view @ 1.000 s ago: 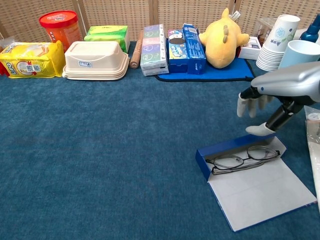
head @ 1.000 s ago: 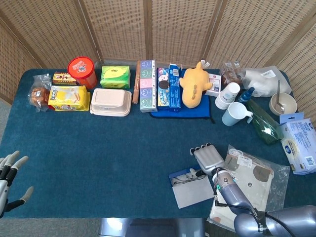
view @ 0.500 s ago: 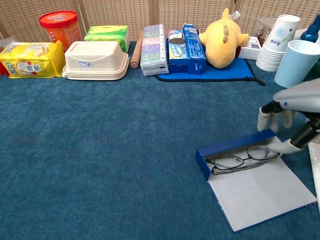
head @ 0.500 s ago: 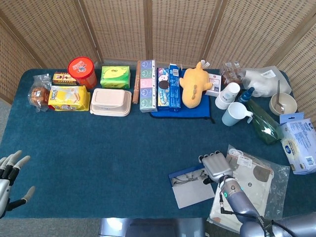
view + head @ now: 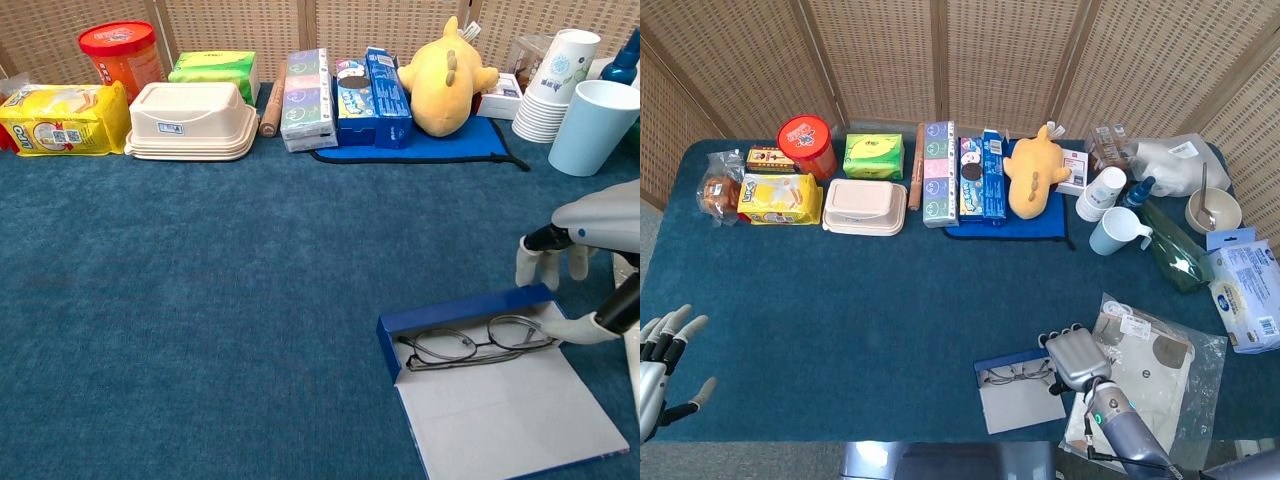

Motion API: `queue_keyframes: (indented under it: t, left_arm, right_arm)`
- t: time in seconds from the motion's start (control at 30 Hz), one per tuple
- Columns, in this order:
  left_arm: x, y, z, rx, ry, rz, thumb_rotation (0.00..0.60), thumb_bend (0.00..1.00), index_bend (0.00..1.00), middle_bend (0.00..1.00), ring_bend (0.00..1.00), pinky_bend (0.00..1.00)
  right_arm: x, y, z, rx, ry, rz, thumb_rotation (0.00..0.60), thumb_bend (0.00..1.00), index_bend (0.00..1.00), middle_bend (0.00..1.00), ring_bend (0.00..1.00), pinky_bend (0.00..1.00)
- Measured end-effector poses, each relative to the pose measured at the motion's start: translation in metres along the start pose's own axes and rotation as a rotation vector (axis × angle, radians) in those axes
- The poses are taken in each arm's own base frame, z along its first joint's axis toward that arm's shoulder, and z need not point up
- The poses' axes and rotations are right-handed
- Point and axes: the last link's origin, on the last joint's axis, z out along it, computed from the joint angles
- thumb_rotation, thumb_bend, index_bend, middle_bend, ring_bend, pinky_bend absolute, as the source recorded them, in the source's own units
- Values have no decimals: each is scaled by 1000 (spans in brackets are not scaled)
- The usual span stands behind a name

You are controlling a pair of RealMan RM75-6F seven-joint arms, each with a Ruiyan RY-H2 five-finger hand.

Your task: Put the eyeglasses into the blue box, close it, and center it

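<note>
Your right hand (image 5: pixel 560 290) rests its fingers against the far right corner of the flat blue cardboard box (image 5: pixel 470 310), gripping nothing. The thin dark-rimmed eyeglasses (image 5: pixel 475 340) lie inside it, lid open. Your left hand (image 5: pixel 662 350) hangs empty, fingers spread, at the table's near left edge.

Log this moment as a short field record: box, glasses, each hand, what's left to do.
box: blue box open, lid flap lying flat toward the camera
glasses: eyeglasses lying inside the box
right hand: right hand at the box's right end, thumb at the corner, holding nothing
left hand: left hand off at the table's left edge, fingers spread, empty
remaining: close the lid and center the box
</note>
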Motion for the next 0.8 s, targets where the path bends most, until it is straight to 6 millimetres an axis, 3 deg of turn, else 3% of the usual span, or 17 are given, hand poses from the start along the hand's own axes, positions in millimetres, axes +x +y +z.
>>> queue_keyframes:
  t: [0.8]
  left_arm:
    - [1, 1, 2, -8, 2, 1, 600, 282, 103, 27, 0, 0]
  right_arm:
    - [-20, -10, -13, 34, -50, 33, 265, 330, 263, 332, 339, 254]
